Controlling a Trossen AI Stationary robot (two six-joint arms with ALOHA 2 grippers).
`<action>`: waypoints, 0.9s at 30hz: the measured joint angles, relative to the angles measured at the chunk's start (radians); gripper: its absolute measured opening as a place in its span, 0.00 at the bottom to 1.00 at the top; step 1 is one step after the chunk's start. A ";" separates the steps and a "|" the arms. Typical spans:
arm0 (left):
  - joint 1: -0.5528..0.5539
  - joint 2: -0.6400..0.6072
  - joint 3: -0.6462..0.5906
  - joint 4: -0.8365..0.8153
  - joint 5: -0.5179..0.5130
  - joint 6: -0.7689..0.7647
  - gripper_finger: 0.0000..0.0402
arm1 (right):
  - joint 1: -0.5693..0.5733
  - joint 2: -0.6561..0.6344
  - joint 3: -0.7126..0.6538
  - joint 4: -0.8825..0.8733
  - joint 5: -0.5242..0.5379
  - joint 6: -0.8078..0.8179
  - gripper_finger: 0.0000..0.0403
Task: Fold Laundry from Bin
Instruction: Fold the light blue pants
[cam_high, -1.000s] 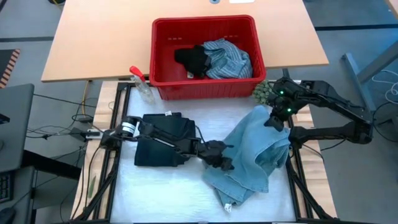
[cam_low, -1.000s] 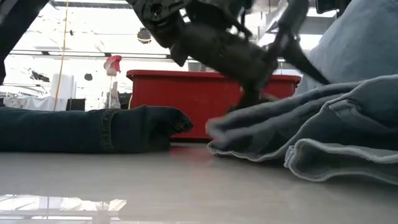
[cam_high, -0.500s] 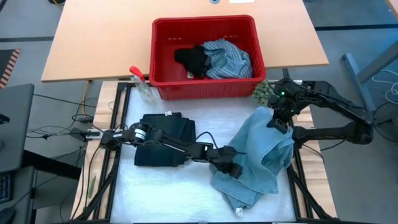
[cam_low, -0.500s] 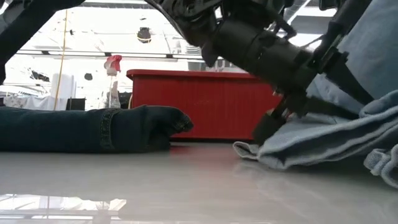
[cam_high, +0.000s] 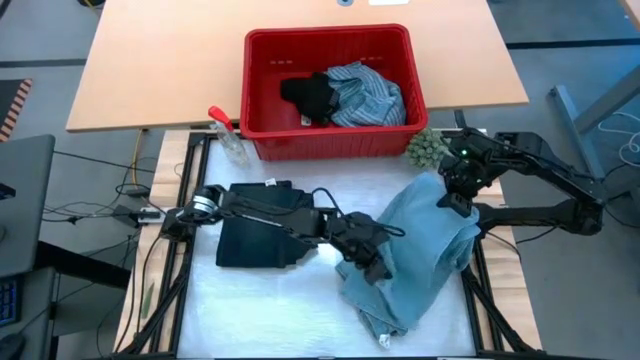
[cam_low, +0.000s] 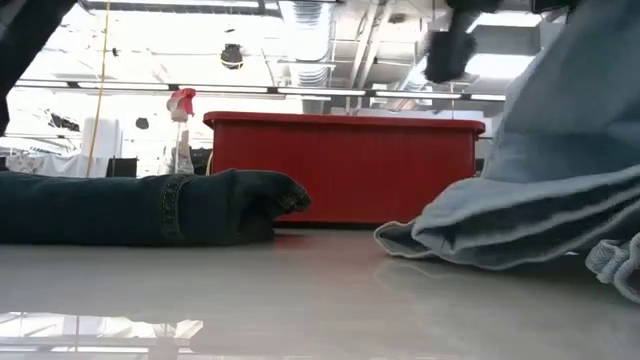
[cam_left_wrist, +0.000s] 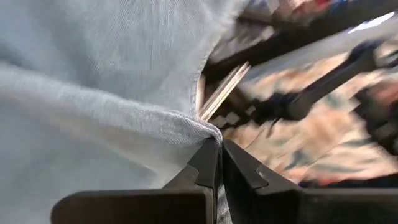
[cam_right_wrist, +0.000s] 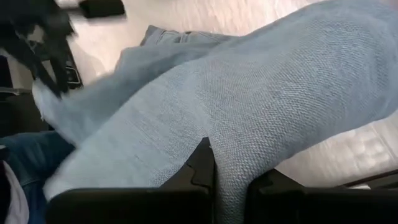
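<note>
- Light blue jeans bunched on the right half of the white table, partly raised, one crumpled end trailing toward the front edge.
- Left hand reaching across the middle of the table, clamped tight on a folded edge of the jeans at their left side; in the left wrist view, fingers pressed together with the denim fold pinched between.
- Right hand at the upper right corner of the jeans, gripping the cloth and holding it up; in the right wrist view, denim draped over the closed fingers.
- Dark navy piece lying folded flat on the left half of the table, under the left arm, apart from the jeans.
- Red bin standing beyond the white table on the wooden top, holding the striped shirt and a black piece side by side.
- Spray bottle just beside the bin's left front corner; green fuzzy ball at its right front corner, near the right hand.
- Low view: jeans piled at the right, navy piece at the left, bin behind.
</note>
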 joint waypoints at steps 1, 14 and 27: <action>0.003 -0.019 0.000 -0.064 -0.001 0.030 0.00 | 0.000 0.000 0.000 -0.003 0.003 0.000 0.13; 0.028 0.009 0.000 -0.373 -0.027 0.207 0.12 | 0.000 0.020 0.000 -0.037 0.072 -0.004 0.13; 0.096 -0.109 0.000 -0.286 -0.232 0.378 0.33 | 0.001 0.044 0.000 -0.060 0.077 -0.011 0.13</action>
